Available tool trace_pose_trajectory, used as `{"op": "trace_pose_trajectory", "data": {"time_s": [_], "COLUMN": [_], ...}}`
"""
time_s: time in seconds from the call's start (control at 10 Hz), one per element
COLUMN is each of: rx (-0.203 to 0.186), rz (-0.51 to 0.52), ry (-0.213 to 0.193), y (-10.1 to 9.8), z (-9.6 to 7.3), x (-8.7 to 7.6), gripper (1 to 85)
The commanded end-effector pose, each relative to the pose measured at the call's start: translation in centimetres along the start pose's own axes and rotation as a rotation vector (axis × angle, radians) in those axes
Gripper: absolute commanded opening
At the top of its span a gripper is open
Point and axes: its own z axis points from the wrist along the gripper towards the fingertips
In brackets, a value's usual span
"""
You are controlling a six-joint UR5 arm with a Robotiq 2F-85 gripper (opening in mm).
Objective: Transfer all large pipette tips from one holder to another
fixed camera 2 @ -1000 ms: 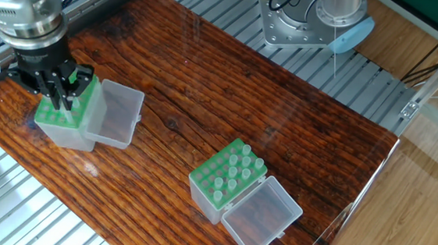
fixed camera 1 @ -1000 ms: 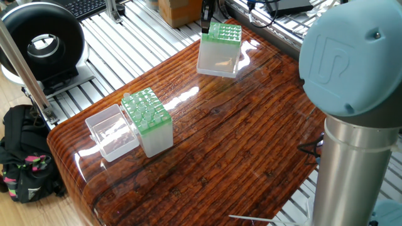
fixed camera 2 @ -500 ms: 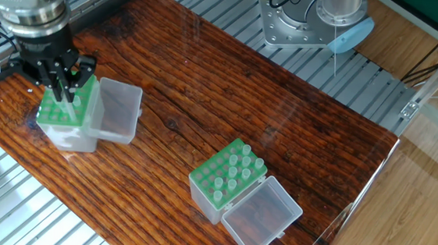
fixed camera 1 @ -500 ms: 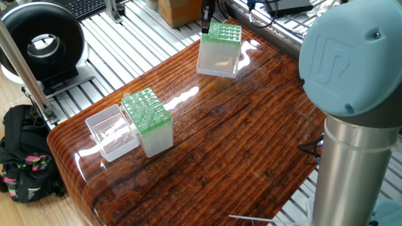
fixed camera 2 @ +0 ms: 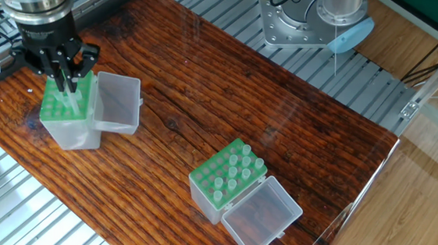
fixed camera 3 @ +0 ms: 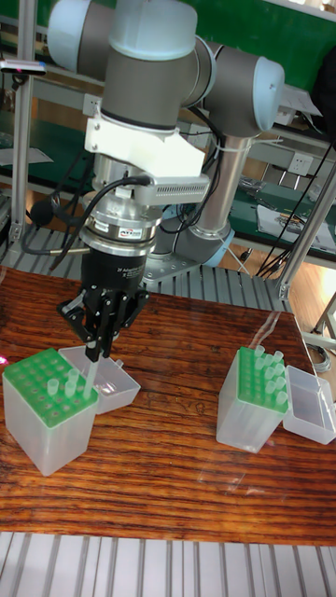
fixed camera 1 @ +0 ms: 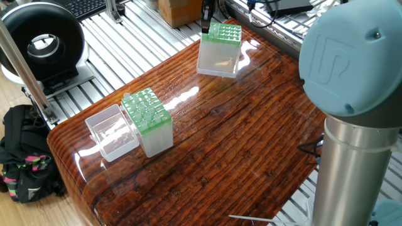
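I am a single arm at a glossy wooden table (fixed camera 2: 229,92) with two clear plastic tip boxes, each topped by a green grid and each with its hinged lid open beside it.

My gripper (fixed camera 3: 95,354) hangs over the first holder (fixed camera 3: 49,410), the box at my end of the table. My fingers are drawn together on a large pipette tip (fixed camera 3: 89,371), a pale translucent cone that points down toward the grid. In the tall fixed view its lower end is just above or barely inside a hole near the grid's far right corner; I cannot tell which. Three more tips stand in that corner, and the rest of the grid's holes look empty. The open lid (fixed camera 2: 117,103) lies just beside this box.

The second holder (fixed camera 2: 226,178) stands well apart, nearer the table's opposite end. About ten tips (fixed camera 2: 233,170) stand upright in its grid, filling much of it, with some holes open along one side. Its lid (fixed camera 2: 262,216) lies flat, touching the box.

The other fixed view looks down on my gripper (fixed camera 2: 60,71) and shows the held tip (fixed camera 2: 69,101) over the green grid. One fixed view shows the first holder (fixed camera 1: 220,47) only far off, with my fingers (fixed camera 1: 205,25) as a dark sliver behind it and the tip too small to see; the second holder (fixed camera 1: 149,119) is clear there.
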Motion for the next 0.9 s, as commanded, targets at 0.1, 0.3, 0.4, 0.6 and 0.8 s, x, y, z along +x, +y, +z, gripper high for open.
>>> {"op": "trace_pose_trajectory", "data": {"time_s": [0.1, 0.3, 0.4, 0.6, 0.8], "rx": [-0.008, -0.004, -0.007, -0.007, -0.011], "rz": [0.01, 0.011, 0.012, 0.013, 0.018], "ry": [-0.002, 0.002, -0.001, -0.001, 0.001], "y": [0.57, 0.47, 0.62, 0.66, 0.77], "z": [-0.73, -0.72, -0.8, -0.92, -1.12], "x": [-0.16, -0.15, -0.16, -0.18, -0.13], "gripper": [1.0, 1.0, 1.0, 1.0, 1.0]}}
